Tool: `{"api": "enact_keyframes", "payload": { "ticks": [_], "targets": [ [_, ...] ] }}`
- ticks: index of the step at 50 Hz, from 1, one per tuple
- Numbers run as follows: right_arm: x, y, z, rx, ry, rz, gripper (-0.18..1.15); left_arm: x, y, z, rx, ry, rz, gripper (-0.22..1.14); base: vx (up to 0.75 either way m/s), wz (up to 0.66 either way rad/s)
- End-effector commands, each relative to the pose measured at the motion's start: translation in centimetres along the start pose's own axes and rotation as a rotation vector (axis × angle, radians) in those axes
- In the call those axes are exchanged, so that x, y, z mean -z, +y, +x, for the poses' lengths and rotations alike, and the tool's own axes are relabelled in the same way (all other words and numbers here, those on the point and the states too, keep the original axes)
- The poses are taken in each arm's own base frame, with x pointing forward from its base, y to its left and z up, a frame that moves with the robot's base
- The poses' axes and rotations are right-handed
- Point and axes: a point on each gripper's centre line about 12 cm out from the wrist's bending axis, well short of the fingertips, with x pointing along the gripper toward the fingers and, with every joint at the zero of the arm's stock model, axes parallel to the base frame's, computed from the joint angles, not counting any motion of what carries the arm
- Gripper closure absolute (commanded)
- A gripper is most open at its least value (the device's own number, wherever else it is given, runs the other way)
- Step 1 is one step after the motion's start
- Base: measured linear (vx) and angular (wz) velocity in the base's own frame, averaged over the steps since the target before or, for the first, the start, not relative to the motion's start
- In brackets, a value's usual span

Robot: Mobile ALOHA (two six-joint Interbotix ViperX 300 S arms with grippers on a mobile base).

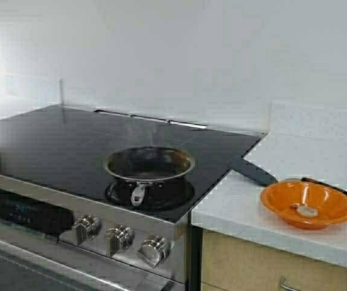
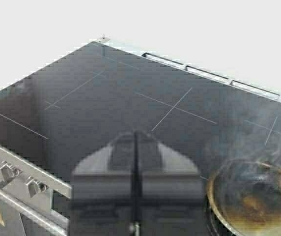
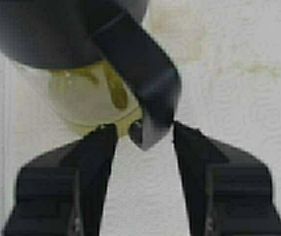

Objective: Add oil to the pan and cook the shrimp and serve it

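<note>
Oil (image 3: pixel 89 96) in its cruet stands on the surface just ahead of the right gripper (image 3: pixel 143 135), spread around the handle; left gripper (image 2: pixel 135 147) pressed together beside the smoking pan (image 2: pixel 256 196).

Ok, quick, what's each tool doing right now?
Left tool: shut, holding nothing, above the stovetop.
Right tool: open, fingers either side of the cruet handle, not gripping.
</note>
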Motion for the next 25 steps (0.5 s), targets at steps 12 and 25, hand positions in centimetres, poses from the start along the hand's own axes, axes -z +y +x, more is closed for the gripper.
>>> {"api": "enact_keyframes", "payload": {
  "ticks": [12, 25],
  "targets": [
    [-1.5, 0.0, -3.2, -0.010, 0.017, 0.058, 0.20, -0.9, 0.0, -0.3, 0.001, -0.038, -0.003, 0.89, 0.00, 0.00],
    [-1.2, 0.5, -6.3, -0.028, 0.063, 0.070, 0.20, -0.8, 0.0, -0.2, -0.001, -0.015, -0.003, 0.89, 0.00, 0.00]
  ]
}}
